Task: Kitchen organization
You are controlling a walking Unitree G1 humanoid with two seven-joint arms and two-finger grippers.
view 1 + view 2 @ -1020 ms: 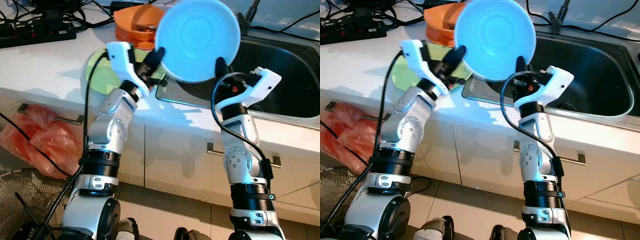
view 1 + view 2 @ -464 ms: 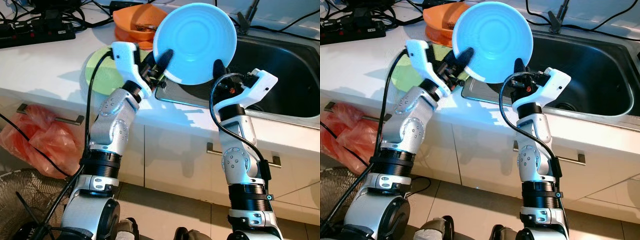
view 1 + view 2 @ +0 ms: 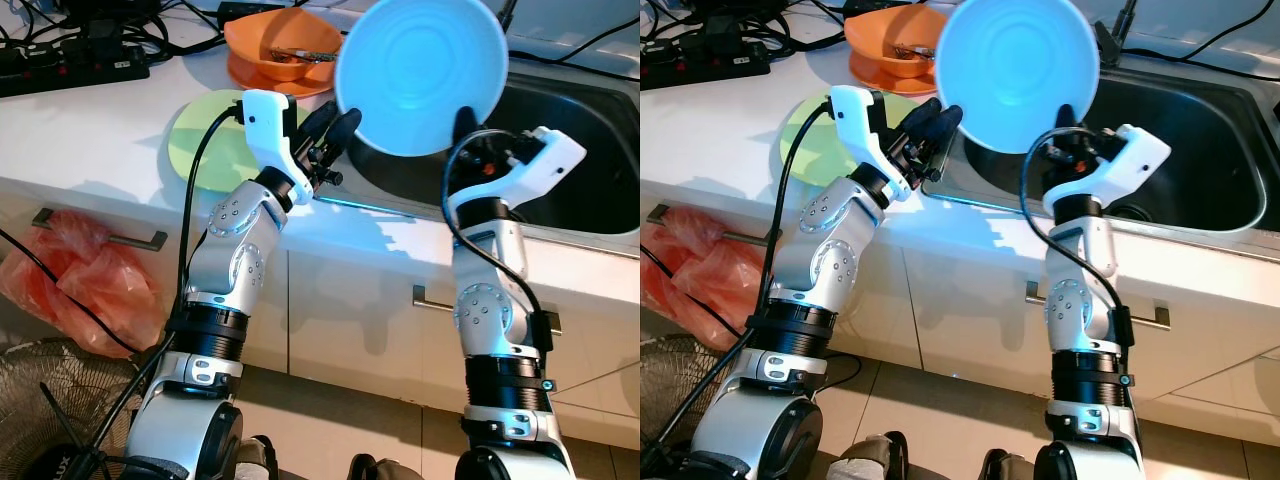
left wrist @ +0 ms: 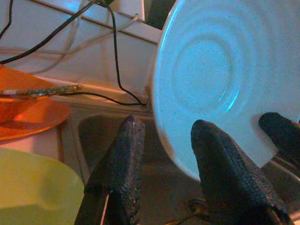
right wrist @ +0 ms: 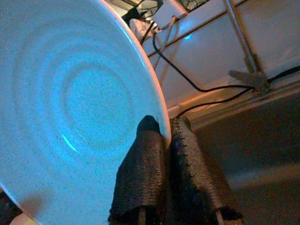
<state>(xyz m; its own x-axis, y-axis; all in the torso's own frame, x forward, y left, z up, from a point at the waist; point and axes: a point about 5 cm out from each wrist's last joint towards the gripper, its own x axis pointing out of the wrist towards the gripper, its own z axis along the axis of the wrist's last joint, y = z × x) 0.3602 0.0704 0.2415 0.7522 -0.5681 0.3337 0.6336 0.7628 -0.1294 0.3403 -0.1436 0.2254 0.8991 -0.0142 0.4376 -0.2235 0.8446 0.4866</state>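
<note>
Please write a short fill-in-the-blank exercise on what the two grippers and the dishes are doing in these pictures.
1. The right gripper is shut on the rim of the ____ plate.
2. The left gripper is ____, with nothing between its fingers.
3. The orange bowl stands behind the ____ plate on the counter.

Missing words: blue; open; green

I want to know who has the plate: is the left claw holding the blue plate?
No, the left claw is open with its fingers off the blue plate, while the right claw pinches the plate's rim.
</note>
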